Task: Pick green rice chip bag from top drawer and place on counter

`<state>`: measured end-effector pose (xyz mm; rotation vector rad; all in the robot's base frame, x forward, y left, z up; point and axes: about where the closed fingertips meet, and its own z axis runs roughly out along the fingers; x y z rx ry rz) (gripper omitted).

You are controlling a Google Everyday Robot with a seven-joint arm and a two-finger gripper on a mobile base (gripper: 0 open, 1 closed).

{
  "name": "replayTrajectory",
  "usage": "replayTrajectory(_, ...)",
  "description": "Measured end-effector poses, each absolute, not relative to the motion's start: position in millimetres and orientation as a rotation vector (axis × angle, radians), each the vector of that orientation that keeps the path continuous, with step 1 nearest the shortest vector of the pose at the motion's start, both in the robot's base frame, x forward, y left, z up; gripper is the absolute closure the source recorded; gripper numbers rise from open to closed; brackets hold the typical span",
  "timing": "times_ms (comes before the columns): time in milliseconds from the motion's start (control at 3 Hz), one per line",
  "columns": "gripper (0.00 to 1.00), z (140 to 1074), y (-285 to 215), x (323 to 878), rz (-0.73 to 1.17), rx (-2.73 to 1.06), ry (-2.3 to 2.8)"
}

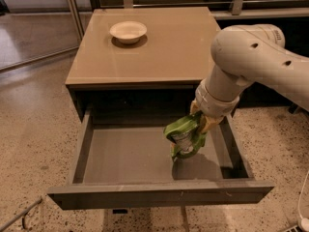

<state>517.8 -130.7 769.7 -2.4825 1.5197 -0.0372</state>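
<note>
bag (184,137) vertical in pincer (202,118) over drawer (159,194)

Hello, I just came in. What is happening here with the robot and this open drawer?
The robot's arm reaches down over the open top drawer, and its gripper is closed on the upper end of the green rice chip bag. The bag hangs from the gripper above the drawer floor, near the right side, with its shadow below it. It is not yet on the counter, where only a white bowl stands near the back left corner.
</note>
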Motion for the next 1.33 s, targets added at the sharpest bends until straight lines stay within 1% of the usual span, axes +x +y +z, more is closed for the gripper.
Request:
replayTrajectory(667,1.00,857.3,-128.1,532.2,-0.245,-2.323,1.402)
replayTrajectory(1000,1.00,921.0,-120.4,545.5,-0.375,-2.247,1.318)
replayTrajectory(1333,1.00,921.0,-120.4,545.6,-0.375,-2.247,1.318)
